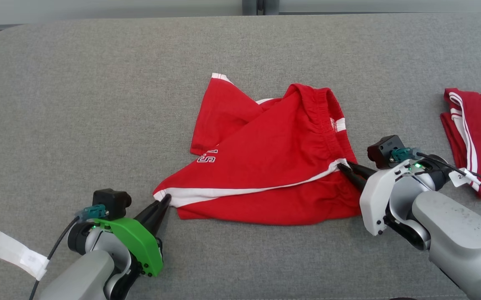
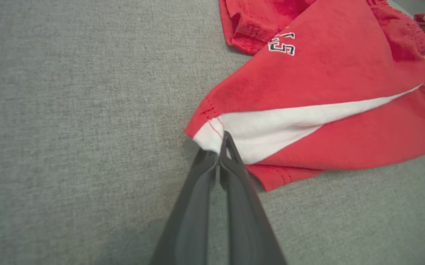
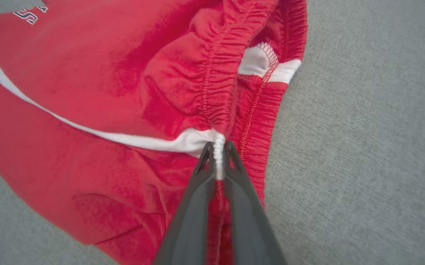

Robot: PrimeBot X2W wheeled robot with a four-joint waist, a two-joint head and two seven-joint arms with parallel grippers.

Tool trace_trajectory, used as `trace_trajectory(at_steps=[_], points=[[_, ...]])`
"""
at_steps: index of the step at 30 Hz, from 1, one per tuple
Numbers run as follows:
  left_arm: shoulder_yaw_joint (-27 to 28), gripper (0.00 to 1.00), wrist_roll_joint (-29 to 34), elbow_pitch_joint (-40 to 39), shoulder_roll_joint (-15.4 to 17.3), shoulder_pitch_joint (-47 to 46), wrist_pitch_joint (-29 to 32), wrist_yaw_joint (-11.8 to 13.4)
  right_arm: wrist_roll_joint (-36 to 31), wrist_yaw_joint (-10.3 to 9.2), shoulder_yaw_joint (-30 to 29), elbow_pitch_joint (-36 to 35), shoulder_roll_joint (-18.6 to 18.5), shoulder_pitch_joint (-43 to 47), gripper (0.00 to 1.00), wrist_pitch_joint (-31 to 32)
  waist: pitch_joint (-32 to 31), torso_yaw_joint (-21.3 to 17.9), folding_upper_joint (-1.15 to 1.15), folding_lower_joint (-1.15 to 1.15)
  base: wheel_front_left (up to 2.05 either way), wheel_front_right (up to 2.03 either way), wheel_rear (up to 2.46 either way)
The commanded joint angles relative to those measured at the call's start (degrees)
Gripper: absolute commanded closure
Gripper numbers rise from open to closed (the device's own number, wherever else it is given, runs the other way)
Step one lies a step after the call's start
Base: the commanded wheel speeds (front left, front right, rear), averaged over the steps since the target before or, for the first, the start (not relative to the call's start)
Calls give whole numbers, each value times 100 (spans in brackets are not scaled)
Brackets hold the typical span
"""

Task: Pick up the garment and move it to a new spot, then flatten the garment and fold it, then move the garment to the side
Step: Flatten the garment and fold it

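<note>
The garment (image 1: 274, 154) is a pair of red shorts with white side stripes, lying crumpled on the grey surface (image 1: 98, 104). My left gripper (image 1: 166, 199) is shut on the garment's lower-left hem corner, at the white stripe's end (image 2: 212, 138). My right gripper (image 1: 344, 168) is shut on the elastic waistband where the white stripe meets it (image 3: 218, 147). In the left wrist view the garment (image 2: 326, 92) spreads up and to the right of my left gripper (image 2: 221, 145). The right wrist view shows the garment's gathered waistband (image 3: 216, 73) just beyond my right gripper (image 3: 218, 154).
A second red garment with white stripes (image 1: 476, 129) lies folded at the right edge, behind my right arm. A white tag (image 1: 17, 254) hangs off my left arm. Bare grey surface surrounds the shorts on the left and far side.
</note>
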Motion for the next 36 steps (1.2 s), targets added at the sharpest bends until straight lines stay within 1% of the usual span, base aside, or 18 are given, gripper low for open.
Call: trace_trajectory(at_steps=[1,6,9,16,20,24,26,27,28,32,36], points=[[-33,100,-50,18,40,-89,-24,2,74,-9,20,24,-1,-57,100,14,-8,1,0,0,0,0,0],[-182,100,-206,-8,120,-87,-77,3,175,-9,49,-57,-87,-22,100,-31,-96,-26,0,0,0,0,0],[-207,100,-272,-107,204,-31,-140,2,258,-9,-66,-186,-200,79,100,-124,-199,-58,0,0,0,0,0],[-90,100,-412,-737,579,246,-253,21,269,-10,-500,-878,-698,535,100,-52,-438,-173,0,0,0,0,0],[34,100,-497,-1350,853,538,-302,230,167,-11,-890,-1365,-854,959,100,12,-526,-302,0,0,0,0,0],[187,100,-598,-2165,1138,939,-329,562,-50,-11,-1430,-1818,-869,1455,100,89,-546,-426,0,0,0,0,0],[228,100,-600,-2625,1261,1170,-342,753,-139,-11,-1672,-2042,-799,1796,100,196,-509,-477,0,0,0,0,0],[228,100,-600,-2625,1261,1170,-342,753,-139,-11,-1672,-2042,-799,1796,100,196,-509,-477,0,0,0,0,0],[225,100,-583,-2844,1318,1274,-347,858,-196,-10,-1784,-2162,-762,1959,100,257,-468,-498,0,0,0,0,0],[211,100,-677,-3495,1422,1653,-353,1171,-366,-10,-2290,-2532,-514,2660,100,448,-277,-555,0,0,0,0,0],[198,100,-698,-3598,1407,1808,-351,1288,-719,-10,-2577,-2613,-258,3016,100,587,-94,-645,0,0,0,0,0]])
